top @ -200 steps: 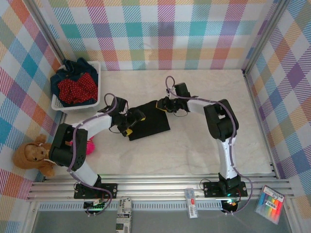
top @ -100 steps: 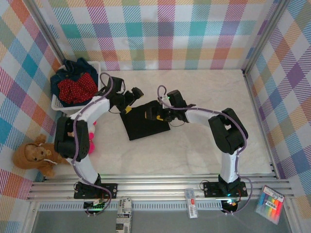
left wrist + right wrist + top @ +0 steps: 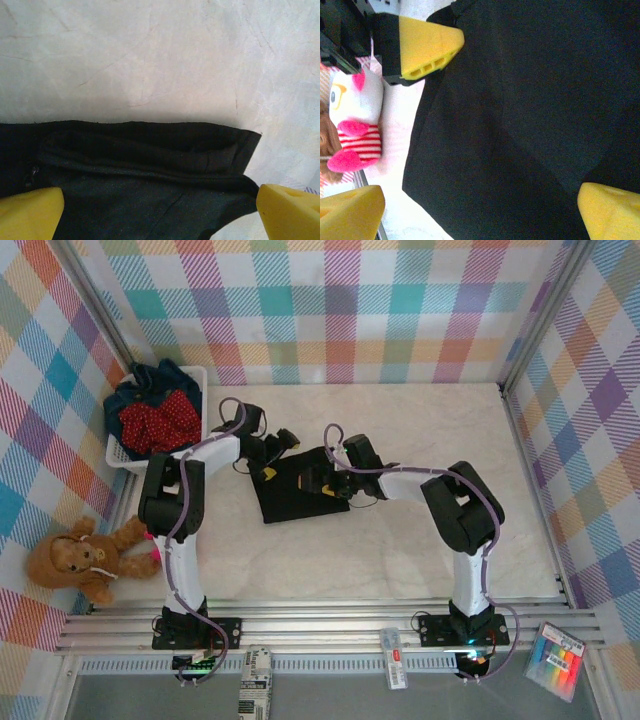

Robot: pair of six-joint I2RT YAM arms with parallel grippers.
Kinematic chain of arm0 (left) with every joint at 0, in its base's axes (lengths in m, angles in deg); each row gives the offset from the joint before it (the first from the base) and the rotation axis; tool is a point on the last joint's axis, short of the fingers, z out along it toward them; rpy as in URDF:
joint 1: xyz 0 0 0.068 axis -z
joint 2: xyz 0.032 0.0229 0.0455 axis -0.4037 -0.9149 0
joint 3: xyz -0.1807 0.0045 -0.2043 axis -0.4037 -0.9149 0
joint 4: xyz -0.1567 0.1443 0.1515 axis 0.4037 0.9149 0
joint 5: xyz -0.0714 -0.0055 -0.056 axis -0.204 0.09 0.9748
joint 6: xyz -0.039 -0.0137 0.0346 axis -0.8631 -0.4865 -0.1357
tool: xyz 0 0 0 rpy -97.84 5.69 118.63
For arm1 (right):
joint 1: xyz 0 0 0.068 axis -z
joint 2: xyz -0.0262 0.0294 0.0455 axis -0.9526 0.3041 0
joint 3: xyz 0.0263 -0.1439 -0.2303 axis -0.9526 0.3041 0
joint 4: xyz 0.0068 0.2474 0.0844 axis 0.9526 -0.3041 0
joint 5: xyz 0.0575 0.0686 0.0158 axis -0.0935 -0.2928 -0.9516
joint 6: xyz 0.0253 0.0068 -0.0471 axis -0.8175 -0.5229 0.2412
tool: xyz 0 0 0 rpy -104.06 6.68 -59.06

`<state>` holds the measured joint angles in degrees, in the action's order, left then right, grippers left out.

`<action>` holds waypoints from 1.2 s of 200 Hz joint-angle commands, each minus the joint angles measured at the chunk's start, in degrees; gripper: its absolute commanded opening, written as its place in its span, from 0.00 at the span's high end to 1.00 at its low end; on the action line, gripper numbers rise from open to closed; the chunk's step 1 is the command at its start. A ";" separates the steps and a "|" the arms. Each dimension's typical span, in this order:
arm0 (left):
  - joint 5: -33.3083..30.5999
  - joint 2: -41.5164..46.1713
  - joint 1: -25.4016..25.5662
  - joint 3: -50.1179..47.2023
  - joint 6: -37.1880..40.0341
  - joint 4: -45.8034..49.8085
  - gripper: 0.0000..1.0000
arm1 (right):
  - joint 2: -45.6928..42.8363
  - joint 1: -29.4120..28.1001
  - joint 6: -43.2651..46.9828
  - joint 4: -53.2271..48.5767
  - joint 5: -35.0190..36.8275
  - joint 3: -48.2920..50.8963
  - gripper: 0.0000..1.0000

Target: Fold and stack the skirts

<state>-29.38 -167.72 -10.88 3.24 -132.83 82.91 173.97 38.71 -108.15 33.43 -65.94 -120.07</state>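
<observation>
- The pale table (image 3: 420,540) carries the black skirt (image 3: 295,502), which lies flat on it as a slightly turned rectangle. Every place below is told from this skirt.
- The white mesh basket (image 3: 200,380) stands left of the black skirt and farther back, well apart from it, near the checked wall (image 3: 340,310).
- Inside that basket, the red dotted skirt (image 3: 155,422) lies bunched on top, and a dark blue denim skirt (image 3: 160,375) is heaped behind it. Both are well apart from the black skirt.
- The brown plush toy (image 3: 72,560) sits far to the left of the black skirt and nearer the front.
- The pink and white plush toy (image 3: 352,120) lies past the black skirt's left edge, apart from the cloth.
- The left gripper (image 3: 278,455) is at the black skirt's far left corner. In the left wrist view its 2 yellow fingers (image 3: 27,215) are spread wide. The skirt's seamed edge (image 3: 145,165) runs between them and nothing is pinched. Whether the fingertips touch the cloth cannot be told.
- The right gripper (image 3: 318,478) hangs over the far half of the black skirt, just right of the left gripper. In the right wrist view its 2 yellow fingers (image 3: 610,212) are spread wide over the dark cloth (image 3: 530,100) and grip nothing. In that same view, 1 yellow finger of the left gripper (image 3: 427,42) shows at the skirt's corner.
</observation>
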 commanded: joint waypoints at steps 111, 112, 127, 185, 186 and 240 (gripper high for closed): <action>-7.03 21.02 -10.47 -3.70 8.02 13.40 0.00 | 3.38 -6.22 8.46 -42.69 24.97 -27.28 0.01; -7.00 21.25 -10.65 -4.01 7.88 13.29 0.00 | 3.60 -6.31 8.61 -42.96 25.07 -27.70 0.01; -6.93 23.61 -13.05 -8.91 5.99 11.79 0.00 | 6.08 -7.57 10.69 -46.73 26.73 -32.29 0.01; -11.37 32.85 -18.24 -19.55 3.32 10.25 0.00 | 16.89 -10.99 16.27 -60.44 33.36 -48.72 0.01; -11.41 32.92 -18.26 -19.58 3.33 10.27 0.00 | 17.12 -11.03 16.29 -60.62 33.35 -49.14 0.01; -11.30 34.18 -18.47 -20.24 4.05 9.88 0.00 | 32.77 -12.30 19.79 -76.99 34.25 -66.69 0.01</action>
<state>-40.06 -133.80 -28.60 -16.54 -128.52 93.20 200.02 26.86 -90.73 -30.33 -34.46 -179.63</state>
